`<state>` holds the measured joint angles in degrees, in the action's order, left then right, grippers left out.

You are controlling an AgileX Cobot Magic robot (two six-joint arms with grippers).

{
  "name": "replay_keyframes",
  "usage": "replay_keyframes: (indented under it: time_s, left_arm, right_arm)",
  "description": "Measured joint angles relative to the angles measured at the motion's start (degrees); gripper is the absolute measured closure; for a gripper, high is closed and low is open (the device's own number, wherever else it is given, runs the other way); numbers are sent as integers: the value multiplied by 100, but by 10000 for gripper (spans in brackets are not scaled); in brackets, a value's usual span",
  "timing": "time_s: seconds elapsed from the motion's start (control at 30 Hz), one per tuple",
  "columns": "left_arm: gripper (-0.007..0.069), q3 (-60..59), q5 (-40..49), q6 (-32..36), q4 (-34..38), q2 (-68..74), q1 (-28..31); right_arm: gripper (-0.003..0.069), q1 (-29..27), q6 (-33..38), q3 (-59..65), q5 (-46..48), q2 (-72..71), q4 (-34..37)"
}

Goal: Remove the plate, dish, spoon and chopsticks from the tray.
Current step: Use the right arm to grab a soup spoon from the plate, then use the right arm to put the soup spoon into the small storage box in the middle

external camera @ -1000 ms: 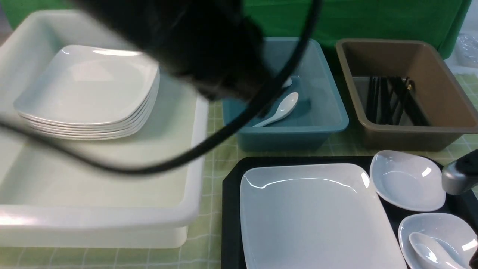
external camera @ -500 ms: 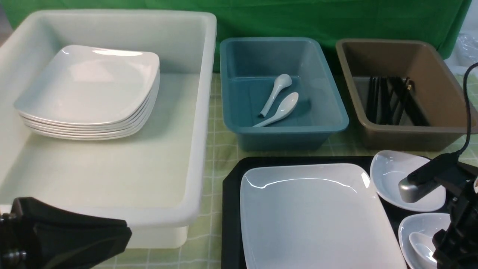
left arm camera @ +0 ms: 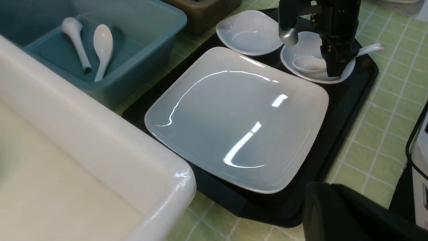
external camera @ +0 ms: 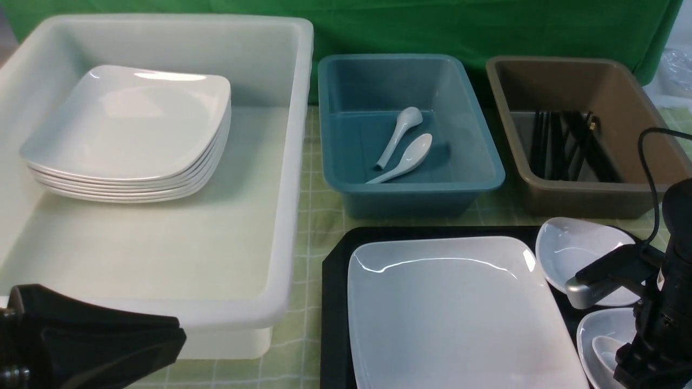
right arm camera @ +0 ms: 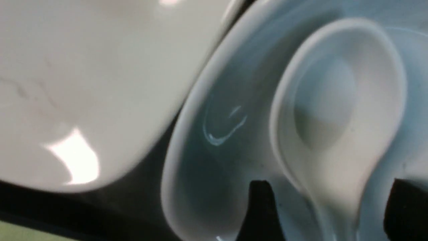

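Note:
The large white plate (external camera: 454,313) lies on the black tray (external camera: 334,302). Two small white dishes stand at the tray's right side: the far one (external camera: 578,251) is empty and the near one (external camera: 597,327) holds the white spoon (external camera: 604,351). My right gripper (external camera: 632,373) points down into the near dish. In the right wrist view it (right arm camera: 331,214) is open, with its dark fingertips (right arm camera: 260,207) either side of the spoon's neck (right arm camera: 334,187). My left gripper (external camera: 97,340) hangs in the air at the front left, away from the tray. No chopsticks show on the tray.
A big white tub (external camera: 281,178) at the left holds a stack of white plates (external camera: 130,129). A teal bin (external camera: 411,189) holds two spoons (external camera: 403,146). A brown bin (external camera: 584,194) holds several black chopsticks (external camera: 567,143). Green checked cloth (external camera: 313,227) lies between them.
My left arm has dropped from blocking the upper view to the bottom left corner. My right arm has moved in from the right and lowered over the near dish and spoon.

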<state>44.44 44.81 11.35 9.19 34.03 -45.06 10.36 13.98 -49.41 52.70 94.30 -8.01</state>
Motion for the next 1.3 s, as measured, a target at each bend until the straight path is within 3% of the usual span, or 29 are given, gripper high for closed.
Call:
replay_keyframes:
  time_s: [0.13, 0.5, 0.67, 0.87, 1.0, 1.07, 1.13, 1.27, 1.3]
  left_arm:
    - [621, 0, -6, 90, -5, 0, 0]
    - [621, 0, -123, 114, 0, 0, 0]
    - [621, 0, -149, 114, 0, 0, 0]
    - [621, -5, -238, 233, 0, 0, 0]
    - [621, -12, -538, 251, 0, 0, 0]
    - [621, -18, -941, 290, 4, 0, 0]
    - [621, -18, -1408, 294, 4, 0, 0]
    - [621, -18, -1776, 313, 4, 0, 0]
    - [621, -18, -1948, 323, 4, 0, 0]
  right_arm:
    - [174, -104, -87, 0, -232, 16, -29]
    - [347, -109, -93, -18, -368, 224, -31]
    - [354, -109, -137, -37, -335, 224, -26]
    - [355, -84, -647, -85, -199, -289, -8]
    - [355, 231, -1097, -450, -25, -978, 317]
    - [355, 651, -1234, -974, -427, -1362, 860]
    - [355, 1099, -1398, -1496, -1489, -1443, 1342]
    - [356, 1407, -1692, -1984, -2833, -1104, 1504]
    - [356, 1498, -1864, -2233, -3652, -731, 1524]
